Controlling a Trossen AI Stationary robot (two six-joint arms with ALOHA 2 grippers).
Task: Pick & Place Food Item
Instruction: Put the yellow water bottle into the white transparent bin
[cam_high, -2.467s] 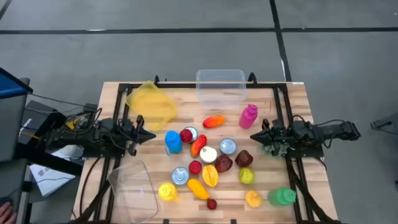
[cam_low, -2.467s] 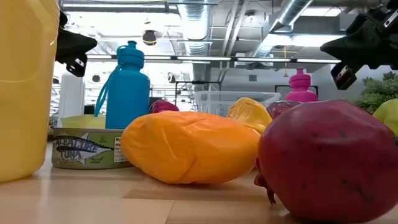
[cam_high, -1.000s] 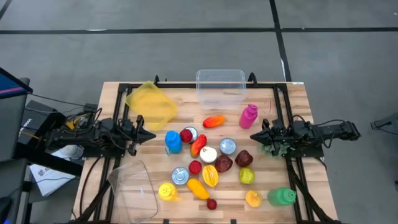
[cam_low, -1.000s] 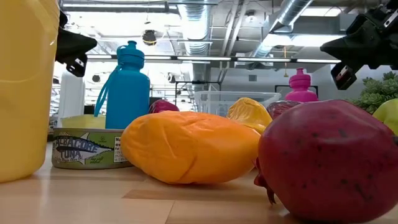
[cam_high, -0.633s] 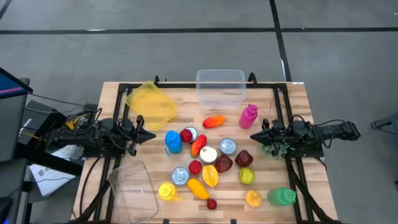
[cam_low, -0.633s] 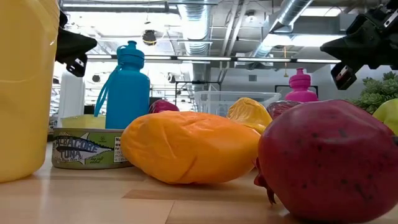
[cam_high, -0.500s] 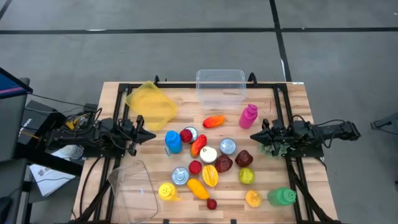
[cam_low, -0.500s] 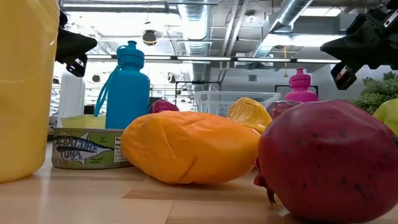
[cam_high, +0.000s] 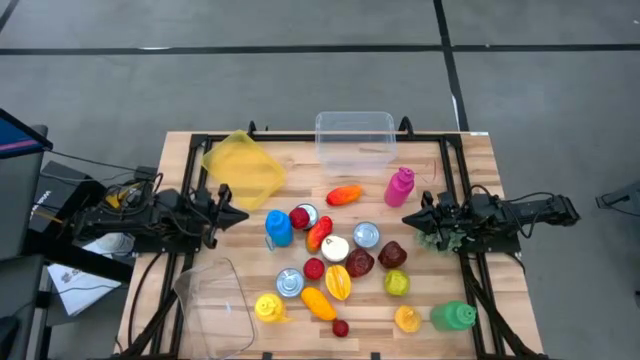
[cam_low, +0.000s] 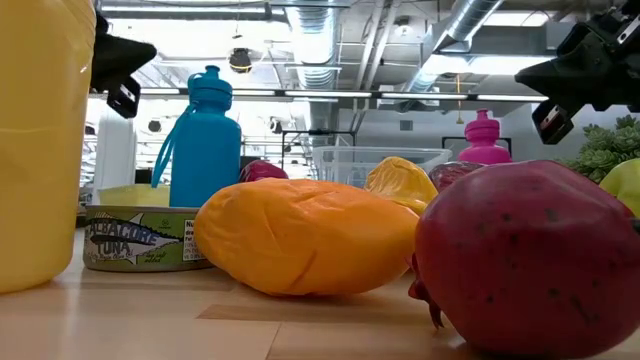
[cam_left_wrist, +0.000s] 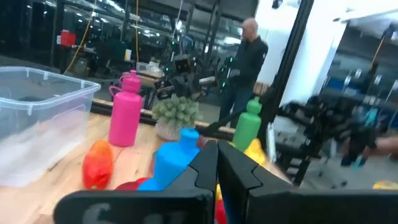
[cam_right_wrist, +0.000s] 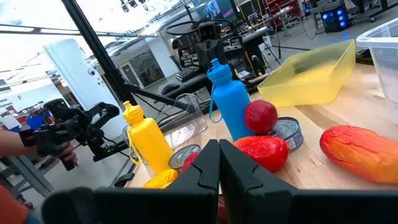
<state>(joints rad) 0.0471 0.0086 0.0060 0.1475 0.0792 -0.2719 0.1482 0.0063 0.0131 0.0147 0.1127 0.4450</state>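
Note:
Toy food lies in a cluster at the table's middle: an orange-red fruit (cam_high: 344, 195), a red pepper (cam_high: 319, 233), two dark pomegranates (cam_high: 360, 263), an orange mango (cam_high: 318, 302), a green fruit (cam_high: 397, 283) and tuna cans (cam_high: 366, 235). My left gripper (cam_high: 243, 217) hovers shut at the cluster's left, pointing level at it; its fingertips (cam_left_wrist: 217, 149) meet in the left wrist view. My right gripper (cam_high: 405, 219) hovers shut at the cluster's right, its fingertips (cam_right_wrist: 219, 146) together. Neither touches anything.
A clear bin (cam_high: 355, 140) stands at the far edge, a yellow container (cam_high: 243, 168) at the far left, a clear container (cam_high: 215, 300) at the near left. Blue (cam_high: 278, 228), pink (cam_high: 399, 187), green (cam_high: 452, 317) and yellow (cam_high: 268, 308) bottles stand among the food. A small plant (cam_high: 445, 238) sits under the right arm.
My left gripper has tipped its fingers up a little and rolled slightly while staying in place; it stays shut. Nothing on the table has moved.

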